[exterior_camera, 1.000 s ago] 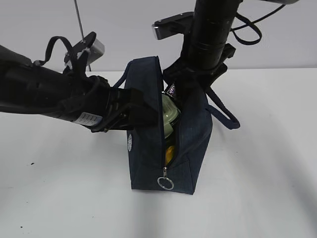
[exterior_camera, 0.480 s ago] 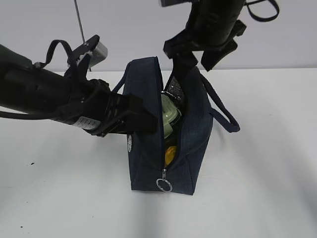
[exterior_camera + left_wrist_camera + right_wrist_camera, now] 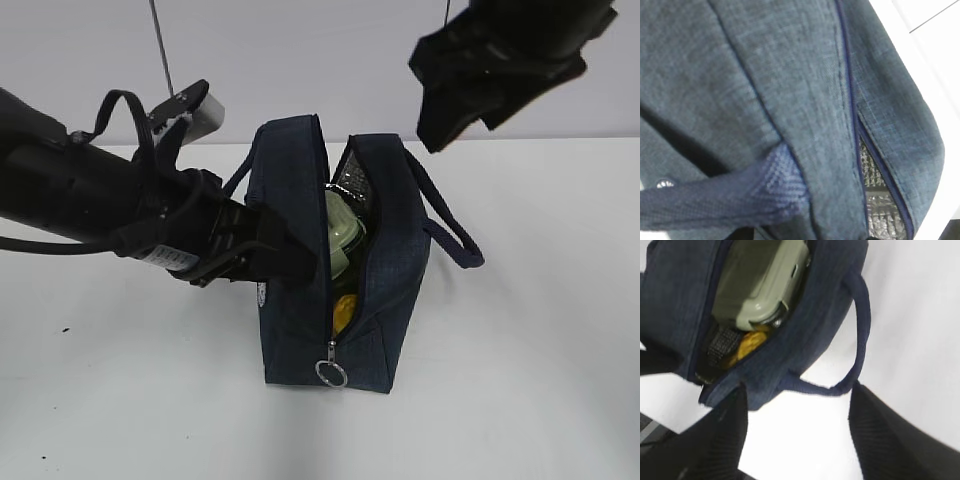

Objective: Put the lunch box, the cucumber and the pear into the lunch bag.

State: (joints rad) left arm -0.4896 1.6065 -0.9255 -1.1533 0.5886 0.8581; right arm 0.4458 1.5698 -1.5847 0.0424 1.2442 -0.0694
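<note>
Your right hand (image 3: 480, 115) hung high above the lunch bag (image 3: 385, 300), fingers (image 3: 725, 440) spread apart, gripping nothing; your left hand (image 3: 285, 255) pressed level against the bag's left wall, though whether it pinched the fabric you couldn't tell; the bag stood upright on the worktop (image 3: 540, 400), mouth gaping; the lunch box (image 3: 342, 235) sat inside over the pear (image 3: 751, 342); open worktop all round.
</note>
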